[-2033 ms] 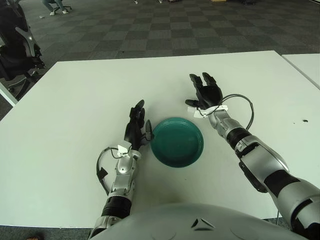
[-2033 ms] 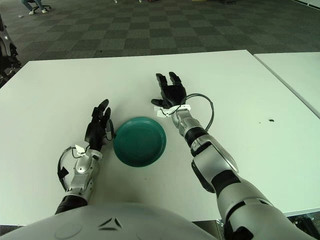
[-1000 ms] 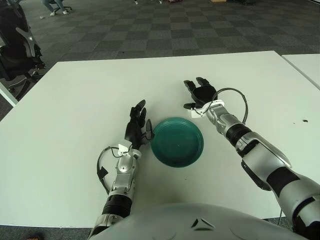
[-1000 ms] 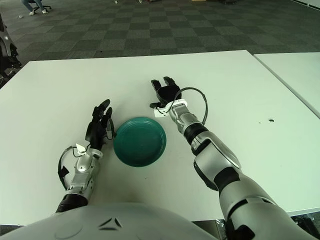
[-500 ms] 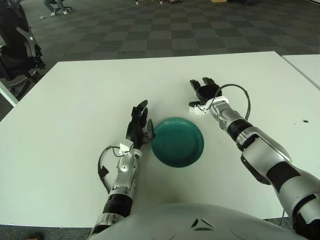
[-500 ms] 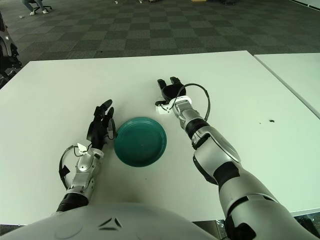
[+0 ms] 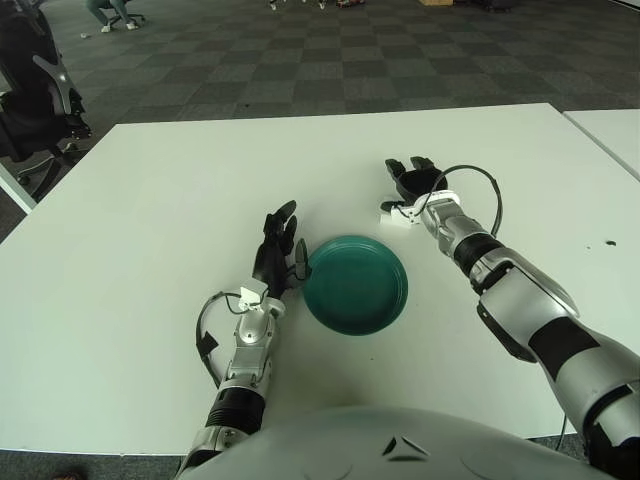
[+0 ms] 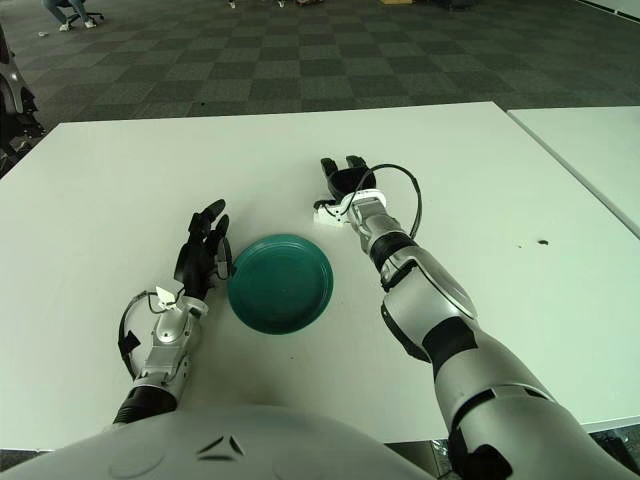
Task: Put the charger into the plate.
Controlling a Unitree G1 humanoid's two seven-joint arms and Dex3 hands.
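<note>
A dark green plate [image 7: 355, 284] lies on the white table [image 7: 150, 200] in front of me. I see no charger on the table. My right hand [image 7: 413, 181] is beyond the plate's far right rim, its fingers spread and pointing away from me; I see no finger closed around anything. My left hand [image 7: 276, 250] rests on the table by the plate's left rim, fingers extended and holding nothing.
A second white table [image 7: 615, 130] stands to the right across a narrow gap. A small dark speck [image 7: 611, 242] marks the table at the right. A black chair [image 7: 35, 90] stands off the table's far left corner.
My right hand has turned and shifted slightly back and to the right, its fingers spreading a little more. The left hand and the plate have stayed put.
</note>
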